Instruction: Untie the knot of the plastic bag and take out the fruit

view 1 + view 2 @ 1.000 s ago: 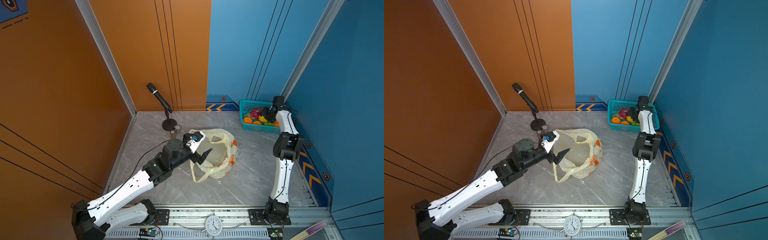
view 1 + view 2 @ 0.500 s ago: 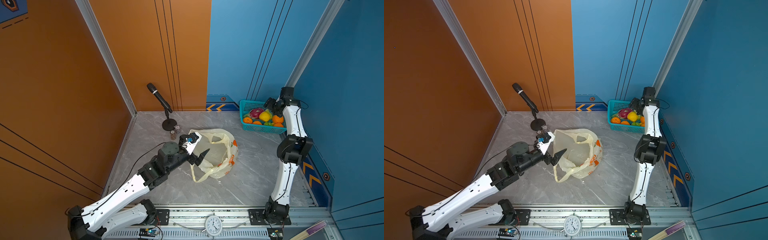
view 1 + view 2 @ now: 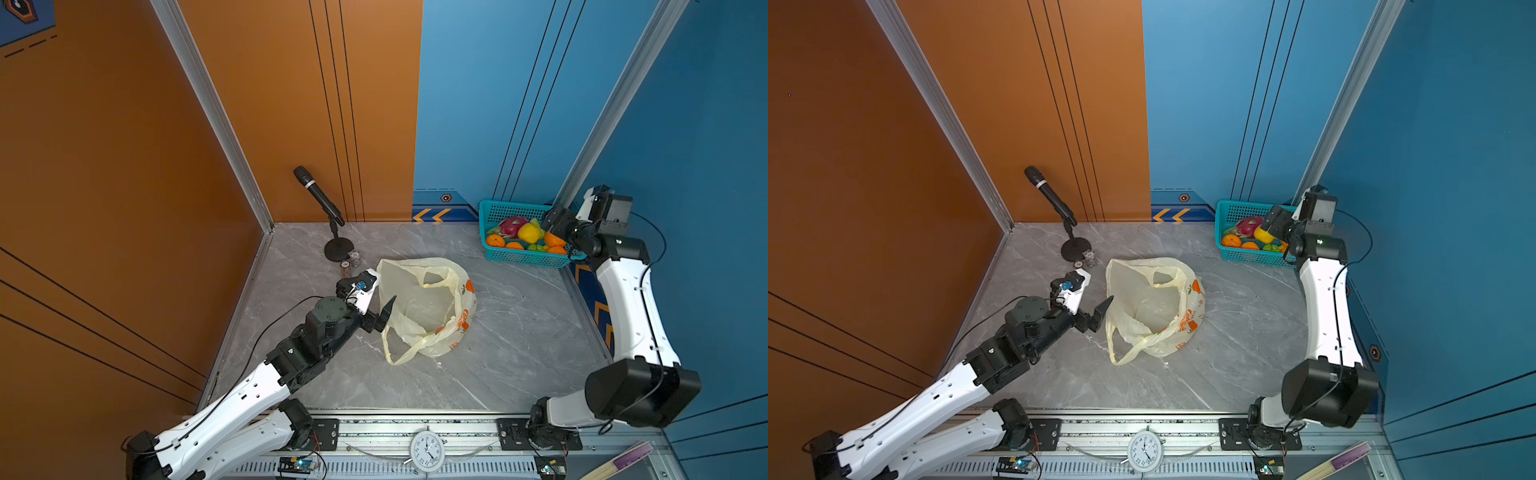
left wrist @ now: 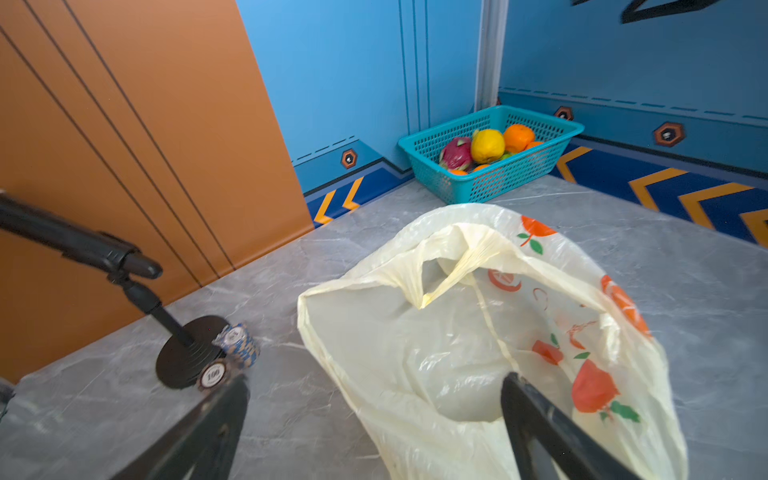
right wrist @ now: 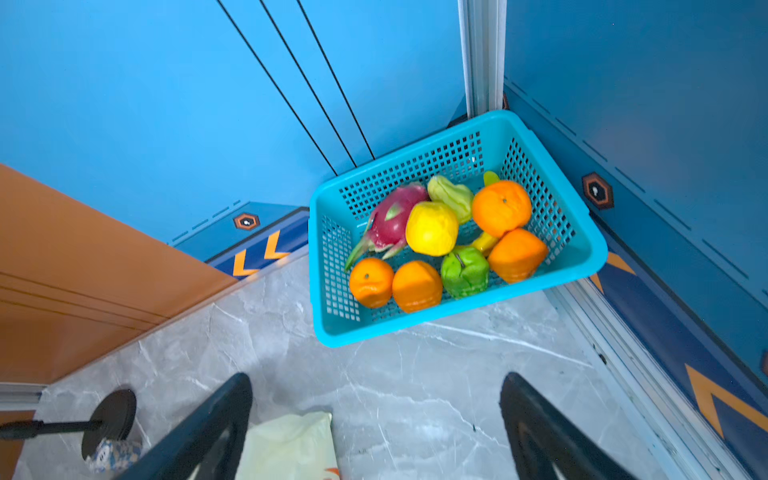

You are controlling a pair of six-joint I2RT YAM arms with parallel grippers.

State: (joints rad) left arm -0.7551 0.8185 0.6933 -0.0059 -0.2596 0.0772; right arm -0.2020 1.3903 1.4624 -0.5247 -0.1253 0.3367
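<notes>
Marble tabletop [image 3: 519, 353] lies open around plastic bag [image 3: 424, 307]; basket [image 3: 523, 258] hugs corner.

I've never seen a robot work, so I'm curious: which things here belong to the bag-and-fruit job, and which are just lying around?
Part of the job: plastic bag; fruit, in the teal basket; left gripper, open at the bag; right gripper, open by the basket.

Just lying about: microphone on its stand; poker chips beside it; clock.
</notes>
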